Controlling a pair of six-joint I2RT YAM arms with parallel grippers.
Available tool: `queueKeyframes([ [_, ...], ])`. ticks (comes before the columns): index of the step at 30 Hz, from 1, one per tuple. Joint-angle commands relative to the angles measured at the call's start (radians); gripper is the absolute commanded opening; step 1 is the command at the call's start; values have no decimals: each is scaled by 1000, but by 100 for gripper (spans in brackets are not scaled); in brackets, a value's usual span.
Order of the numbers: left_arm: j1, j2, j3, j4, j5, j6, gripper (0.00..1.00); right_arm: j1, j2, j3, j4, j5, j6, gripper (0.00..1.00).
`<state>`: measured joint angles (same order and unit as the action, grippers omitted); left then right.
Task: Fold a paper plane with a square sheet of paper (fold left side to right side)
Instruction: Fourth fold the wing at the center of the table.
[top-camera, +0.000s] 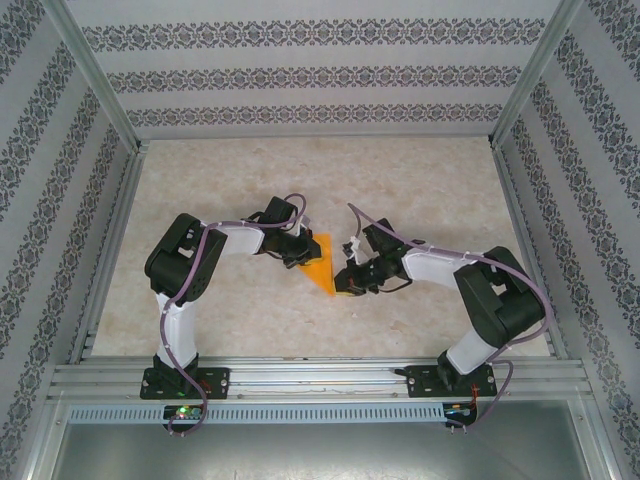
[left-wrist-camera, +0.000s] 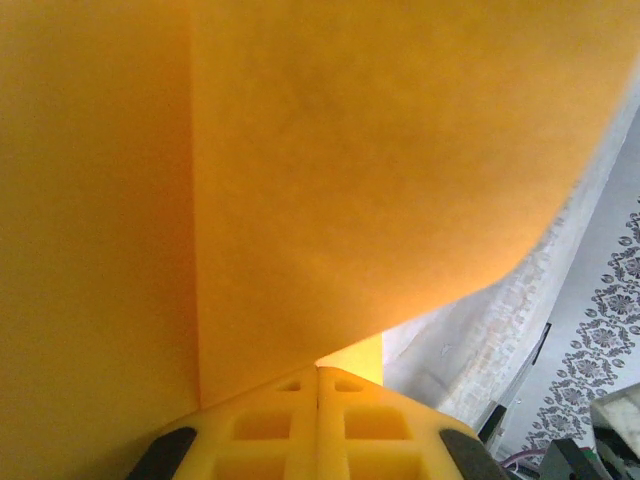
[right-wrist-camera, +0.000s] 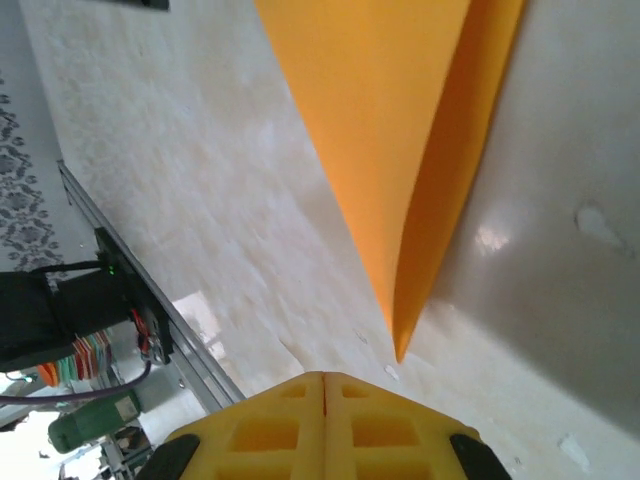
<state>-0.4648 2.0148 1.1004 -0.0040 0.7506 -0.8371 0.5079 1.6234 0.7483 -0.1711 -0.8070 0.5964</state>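
My left claw (left-wrist-camera: 318, 378) is pressed together, its 2 yellow fingers (left-wrist-camera: 262, 432) meeting along 1 thin seam. Their tips sit right against the square sheet of paper (left-wrist-camera: 380, 170). Whether a layer is nipped between them I cannot tell, because the sheet's lower edge covers that spot. From this wrist camera the paper is so close that its outline is cut off at the top and left. I can make out 1 straight vertical crease and a curved, lifted edge on the right.

My right claw (right-wrist-camera: 324, 380) is also closed, finger against finger, and holds nothing. The paper's sharp tip lies just ahead of it on the table (top-camera: 420, 190), near but not touching. Here the sheet narrows to a long point, and 1 flap stands slightly proud of the layer beneath and casts a shadow. The wide end runs off the top of the picture.

From above, the paper lies in the middle of the table, between the 2 claws, as an orange triangle pointing toward the near edge. The left wrist covers its upper left corner.

The paper is thin, matte and evenly orange. The fingers are moulded plastic with square recesses. The tabletop is pale and marbled, with a glossy sheen, and carries a few small specks I cannot identify. The walls (top-camera: 300, 75) carry bands of dark ornament.
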Motion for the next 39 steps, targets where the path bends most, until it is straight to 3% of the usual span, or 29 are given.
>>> queueKeyframes([
  [1, 2, 55, -14, -111, -94, 18, 0, 6, 51, 55, 66, -6, 33, 0],
  [11, 0, 55, -10, -110, -92, 15, 0, 9, 168, 139, 141, 115, 74, 0],
  [34, 0, 46, -8, -110, -99, 11, 0, 35, 221, 197, -92, 304, -34, 0],
  [39, 6, 39, -3, -101, -106, 19, 4, 41, 232, 209, -154, 357, -57, 0],
])
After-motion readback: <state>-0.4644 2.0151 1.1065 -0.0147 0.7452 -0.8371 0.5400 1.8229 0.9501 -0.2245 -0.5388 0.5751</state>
